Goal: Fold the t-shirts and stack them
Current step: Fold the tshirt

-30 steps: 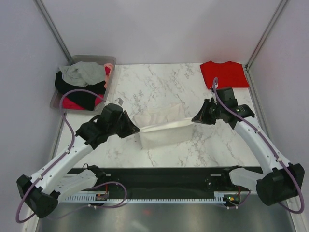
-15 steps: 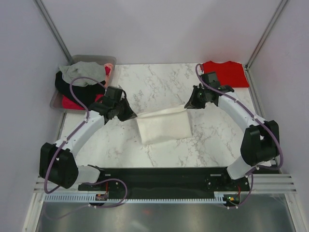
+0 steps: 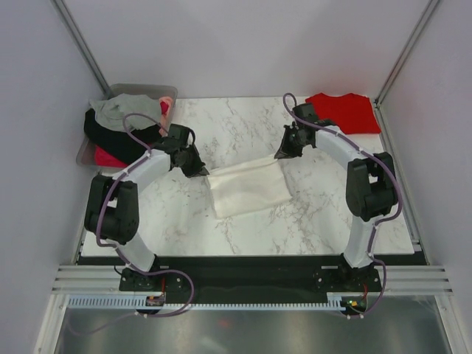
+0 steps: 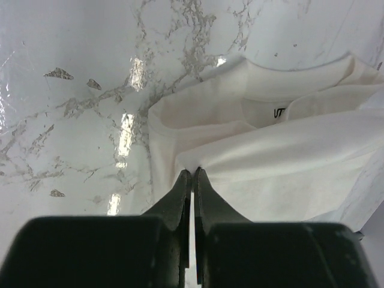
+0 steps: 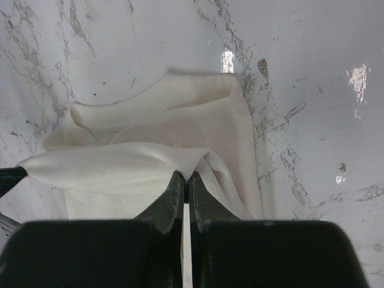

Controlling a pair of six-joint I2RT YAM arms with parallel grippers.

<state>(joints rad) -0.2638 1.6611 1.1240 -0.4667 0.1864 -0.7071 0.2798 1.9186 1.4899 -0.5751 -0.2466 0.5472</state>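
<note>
A cream-white t-shirt (image 3: 247, 189) lies partly folded in the middle of the marble table, its top layer stretched between both grippers. My left gripper (image 3: 200, 172) is shut on its left far corner; the pinched cloth (image 4: 193, 170) shows at the fingertips, with the collar label (image 4: 279, 112) beyond. My right gripper (image 3: 281, 154) is shut on the right far corner, the fabric (image 5: 186, 172) bunched at its tips. A folded bright red t-shirt (image 3: 343, 112) rests at the far right corner of the table.
A grey bin (image 3: 83, 150) at the far left holds a heap of clothes in grey, black and red-pink (image 3: 124, 127). Grey walls and metal posts close in the table on three sides. A black rail runs along the near edge.
Both arms have reached away from the near edge, carrying the cream t-shirt's top layer toward the back. The lifted fold has dropped lower and lies flatter over the shirt.
</note>
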